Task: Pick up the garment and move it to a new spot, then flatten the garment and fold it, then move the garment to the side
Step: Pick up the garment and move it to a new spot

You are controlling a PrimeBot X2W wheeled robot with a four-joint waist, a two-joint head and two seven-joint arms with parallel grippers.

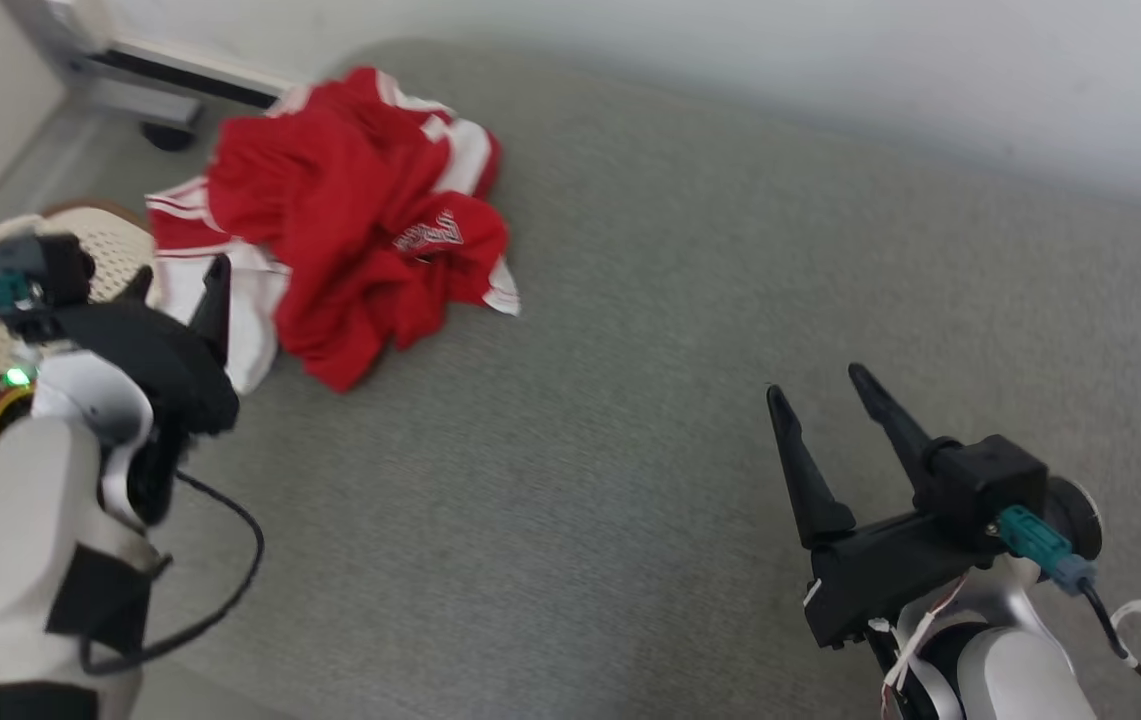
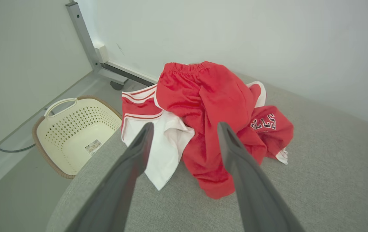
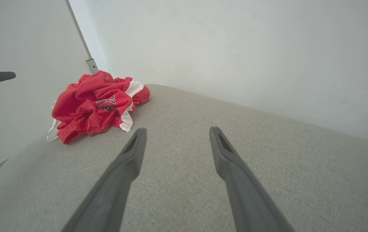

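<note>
We see the garment [image 1: 350, 220], red with white parts, lying in a crumpled heap on the grey pad [image 1: 630, 350]. In the head view it sits up at 11 o'clock, close to the pad's far corner. Our left gripper [image 1: 180, 275] is at 9 o'clock, just beside the heap's white edge. Its two fingers are apart with nothing between them. In the left wrist view the heap lies straight ahead, at 12 o'clock. Our right gripper [image 1: 817, 381] is at 4 o'clock in the head view, well apart from the garment, over bare pad. Its fingers are spread too and hold nothing. A cream basket [image 2: 84, 117] with little holes stands on the floor, at 9 o'clock from the heap in the left wrist view.
</note>
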